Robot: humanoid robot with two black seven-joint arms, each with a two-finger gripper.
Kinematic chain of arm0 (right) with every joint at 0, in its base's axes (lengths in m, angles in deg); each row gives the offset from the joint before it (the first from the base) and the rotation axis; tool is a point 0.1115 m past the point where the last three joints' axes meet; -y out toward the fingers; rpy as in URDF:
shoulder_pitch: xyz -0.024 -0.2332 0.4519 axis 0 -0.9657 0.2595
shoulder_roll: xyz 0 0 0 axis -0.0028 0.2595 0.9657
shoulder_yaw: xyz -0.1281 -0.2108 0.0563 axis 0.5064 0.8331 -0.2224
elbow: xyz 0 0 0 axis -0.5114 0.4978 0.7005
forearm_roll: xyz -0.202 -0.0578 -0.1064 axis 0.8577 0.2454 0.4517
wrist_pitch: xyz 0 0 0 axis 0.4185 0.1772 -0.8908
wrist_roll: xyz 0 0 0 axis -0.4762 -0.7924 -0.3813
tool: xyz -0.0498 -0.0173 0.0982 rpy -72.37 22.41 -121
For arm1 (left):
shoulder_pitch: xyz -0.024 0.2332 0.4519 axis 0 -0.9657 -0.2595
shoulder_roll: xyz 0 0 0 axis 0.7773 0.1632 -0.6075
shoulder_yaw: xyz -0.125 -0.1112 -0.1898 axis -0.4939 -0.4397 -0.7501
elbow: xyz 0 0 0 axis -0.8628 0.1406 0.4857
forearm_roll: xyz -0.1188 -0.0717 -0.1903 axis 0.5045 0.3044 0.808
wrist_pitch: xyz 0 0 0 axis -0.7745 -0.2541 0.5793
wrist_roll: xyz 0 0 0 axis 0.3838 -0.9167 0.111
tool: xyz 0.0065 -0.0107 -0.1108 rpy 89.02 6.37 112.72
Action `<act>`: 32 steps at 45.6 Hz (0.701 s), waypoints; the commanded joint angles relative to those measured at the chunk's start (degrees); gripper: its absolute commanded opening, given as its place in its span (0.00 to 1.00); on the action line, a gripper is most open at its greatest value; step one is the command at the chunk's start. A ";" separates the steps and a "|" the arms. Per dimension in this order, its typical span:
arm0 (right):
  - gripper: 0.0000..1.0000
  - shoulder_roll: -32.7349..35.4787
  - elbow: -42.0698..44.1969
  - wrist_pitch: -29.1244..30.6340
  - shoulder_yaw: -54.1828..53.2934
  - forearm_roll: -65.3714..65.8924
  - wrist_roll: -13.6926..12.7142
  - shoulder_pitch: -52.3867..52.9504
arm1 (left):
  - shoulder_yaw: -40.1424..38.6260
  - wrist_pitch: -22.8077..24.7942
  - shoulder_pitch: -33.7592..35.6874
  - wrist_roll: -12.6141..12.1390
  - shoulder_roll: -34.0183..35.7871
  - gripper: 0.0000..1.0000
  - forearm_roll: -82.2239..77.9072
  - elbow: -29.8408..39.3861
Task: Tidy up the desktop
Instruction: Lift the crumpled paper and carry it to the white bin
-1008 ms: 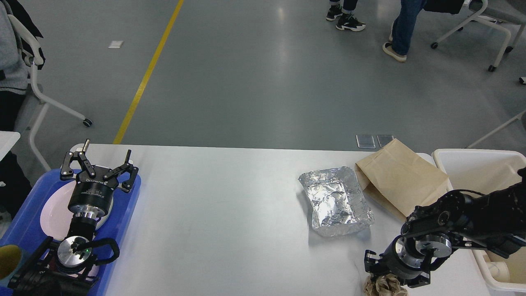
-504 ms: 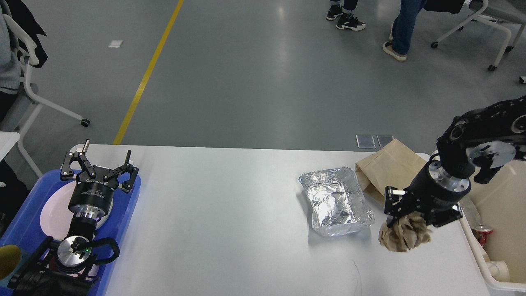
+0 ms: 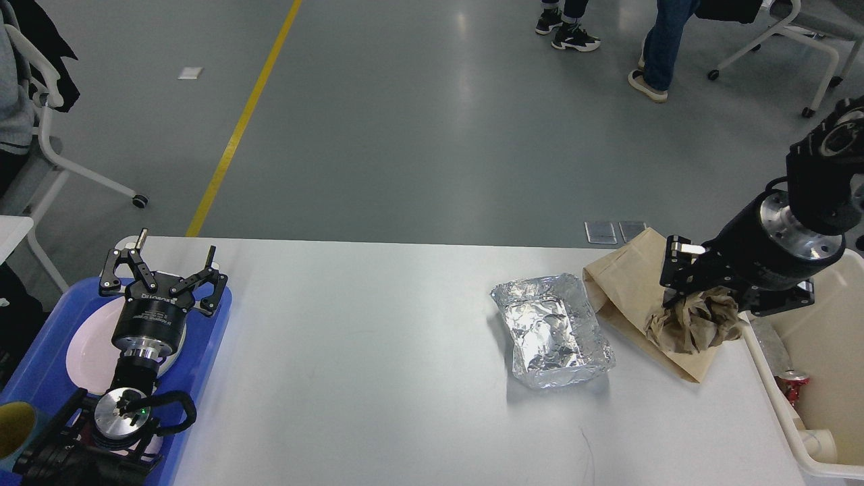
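The white desktop [image 3: 378, 364] fills the lower view. My right gripper [image 3: 702, 310] is shut on a crumpled brown paper ball [image 3: 695, 327] and holds it in the air above the flat brown paper bag [image 3: 628, 287], next to the cream-white bin [image 3: 776, 388]. A crumpled foil tray [image 3: 550, 331] lies on the desktop left of the bag. My left gripper [image 3: 165, 266] is open and empty above the white plate [image 3: 91, 344] in the blue tray [image 3: 40, 368].
The bin at the right edge holds a red can [image 3: 795, 391], a white piece and a foil scrap. A yellow cup [image 3: 13, 428] stands at the blue tray's front. Chairs and people stand on the floor beyond the table.
My right arm lifted the paper ball from the desktop's front edge and carried it up and right, over the paper bag toward the bin. The left arm has not moved.
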 commanded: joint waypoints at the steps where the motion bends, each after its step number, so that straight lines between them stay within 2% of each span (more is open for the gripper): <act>1: 0.00 -1.60 -0.23 -5.67 1.63 0.37 0.17 -0.45 | 0.00 0.00 0.00 0.01 0.01 0.96 0.00 0.00; 15: 0.00 -1.78 -0.49 -4.71 2.07 3.62 1.22 -2.29 | 0.00 0.00 0.00 0.01 0.01 0.96 0.00 0.00; 21: 0.00 -1.78 0.82 -4.80 3.65 3.71 1.22 -6.33 | 0.00 0.00 0.09 0.01 0.01 0.96 0.00 0.00; 27: 0.00 -0.90 7.58 -5.50 4.44 3.09 1.05 -13.80 | 0.00 0.00 0.00 0.01 0.01 0.96 0.00 0.00; 32: 0.00 3.49 14.87 -5.41 4.44 3.71 0.78 -21.18 | 0.00 0.00 0.00 0.01 0.01 0.96 0.00 0.00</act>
